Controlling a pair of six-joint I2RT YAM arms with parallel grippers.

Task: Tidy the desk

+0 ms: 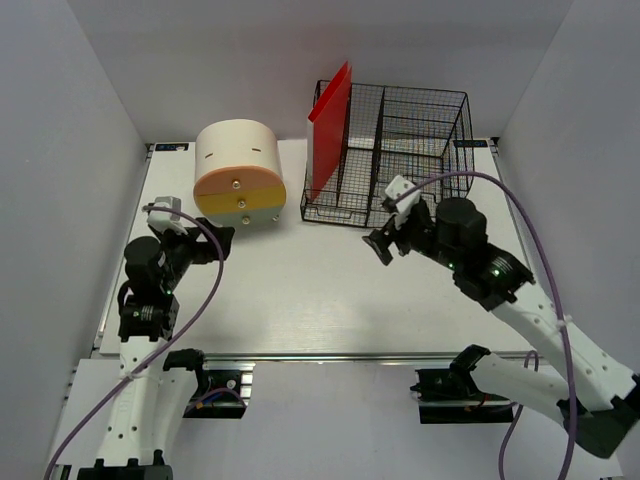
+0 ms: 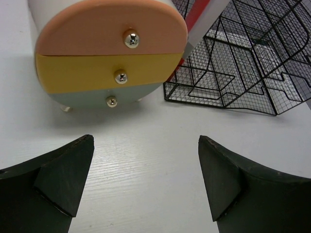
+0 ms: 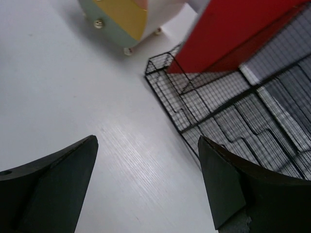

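Observation:
The desk (image 1: 300,290) is a large white tabletop with a metal rail (image 1: 320,355) along its front edge. My left gripper (image 1: 215,246) hovers well above its left side, open and empty, facing the drawer box (image 2: 107,53). In the left wrist view the left gripper (image 2: 146,179) has only bare white surface between its fingers. My right gripper (image 1: 381,246) is near the middle of the desk, just in front of the wire basket (image 1: 400,150), also open and empty. In the right wrist view the right gripper (image 3: 148,179) frames bare desk beside the basket's corner (image 3: 233,111).
A cream rounded drawer box (image 1: 238,172) with orange, yellow and pale green fronts stands at the back left. A black wire basket stands at the back middle, with a red flat board (image 1: 330,130) upright in its left compartment. White walls enclose the desk on three sides.

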